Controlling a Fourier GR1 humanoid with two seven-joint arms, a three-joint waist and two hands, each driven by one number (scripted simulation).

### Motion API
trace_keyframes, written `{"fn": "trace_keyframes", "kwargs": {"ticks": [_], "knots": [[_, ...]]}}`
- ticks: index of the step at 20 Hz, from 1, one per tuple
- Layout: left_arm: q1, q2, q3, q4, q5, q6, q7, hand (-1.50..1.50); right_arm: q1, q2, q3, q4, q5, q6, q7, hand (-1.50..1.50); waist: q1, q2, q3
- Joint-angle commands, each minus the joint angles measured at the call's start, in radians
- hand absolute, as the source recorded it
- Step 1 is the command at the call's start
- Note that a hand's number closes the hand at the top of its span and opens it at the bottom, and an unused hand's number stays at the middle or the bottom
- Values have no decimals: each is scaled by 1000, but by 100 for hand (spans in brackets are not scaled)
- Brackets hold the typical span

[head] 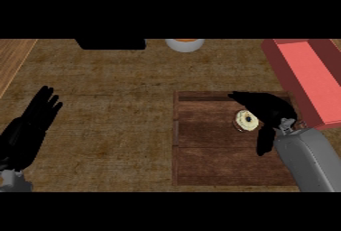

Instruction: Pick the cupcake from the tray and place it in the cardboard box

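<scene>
right hand [269, 110] open beside cupcake [246, 120] on tray [213, 158]

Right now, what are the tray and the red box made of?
The tray looks like dark wood with a dull finish: grain lines and plank seams run across it. The red box is smooth, flat-coloured and matt, with thin walls; it could be cardboard, but the look alone doesn't settle it.

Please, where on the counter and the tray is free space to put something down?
Free: the counter between the resting left hand and the tray, and the tray's near half. Crowded: the tray's far right, where the right hand is at the cupcake, beside the red box.
</scene>
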Motion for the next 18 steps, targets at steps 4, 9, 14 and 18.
{"fn": "trace_keyframes", "kwargs": {"ticks": [4, 9, 14, 18], "knots": [[2, 7, 31, 20, -8, -33, -16, 0, -55, 14, -32, 148, 67, -55, -102, -150, 2, 0, 0], [49, -25, 13, 54, -24, -58, -82, 0, -31, 43, -22, 93, 78, -97, -133, 150, 0, 0, 0], [-5, -22, 23, 72, -29, -48, -59, 0, -73, 46, -13, 194, 141, -160, -217, 150, 1, 1, 0], [25, -54, -8, 15, -36, -34, -36, 0, -129, 92, -98, 303, 145, -231, -149, 150, 10, 2, 0]]}}
